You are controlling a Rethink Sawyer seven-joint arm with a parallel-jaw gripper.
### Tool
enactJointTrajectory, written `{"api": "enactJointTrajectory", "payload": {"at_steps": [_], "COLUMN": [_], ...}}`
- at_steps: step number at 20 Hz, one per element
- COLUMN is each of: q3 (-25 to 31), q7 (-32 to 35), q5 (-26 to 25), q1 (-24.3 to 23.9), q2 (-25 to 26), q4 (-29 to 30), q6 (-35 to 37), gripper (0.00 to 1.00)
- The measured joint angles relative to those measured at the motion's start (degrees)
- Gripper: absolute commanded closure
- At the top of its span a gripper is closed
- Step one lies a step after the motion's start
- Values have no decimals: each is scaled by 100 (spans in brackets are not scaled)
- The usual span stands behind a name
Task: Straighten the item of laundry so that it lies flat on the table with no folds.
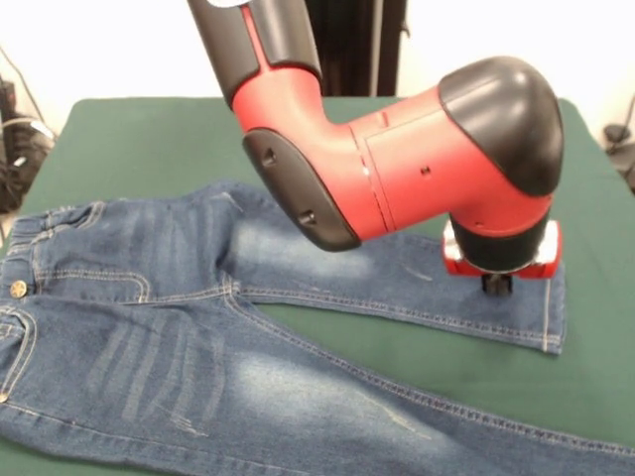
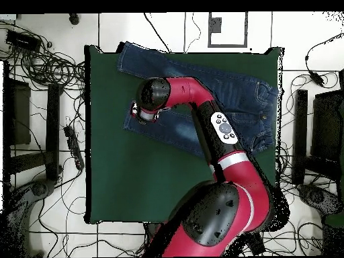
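The item of laundry [image 1: 149,337], a small pair of blue jeans with faded patches, lies spread on the green table [image 1: 149,149]. Its waist is at the left and both legs run to the right. The near leg runs off the picture's right edge. My gripper [image 1: 496,285] points down at a slant onto the far leg, close to its hem [image 1: 551,317]. From overhead, the jeans [image 2: 255,101] lie across the table's [image 2: 134,181] top part. The gripper [image 2: 142,114] sits over the end of the lower leg, mostly covered by the wrist. Whether it grips the cloth is hidden.
The red arm [image 1: 397,169] reaches low over the jeans and hides part of the far leg. Cables [image 2: 47,67] and dark equipment [image 2: 20,114] lie on the floor around the table. The table's right edge [image 1: 595,149] is well away from the gripper.
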Motion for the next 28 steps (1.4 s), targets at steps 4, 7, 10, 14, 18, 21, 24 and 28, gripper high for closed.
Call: {"api": "enactJointTrajectory", "payload": {"at_steps": [4,7,10,14,18,21,24,28], "q3": [1,4,65,255,548,733,859,1037], "q7": [0,1,1,1,1,0,-1,-7], "q5": [-83,-229,-464,-762,-1089,-1328,-1515,-1824], "q1": [-48,-91,-217,-483,-881,-1144,-1326,-1602], "q2": [-100,-225,-379,-450,-402,-330,-263,-133], "q4": [217,475,882,1331,1783,2053,2229,2482], "q6": [-289,-633,-1160,-1722,-2294,-2674,-2945,-3367], "gripper": [100,100,100,100,100,100,100,100]}}
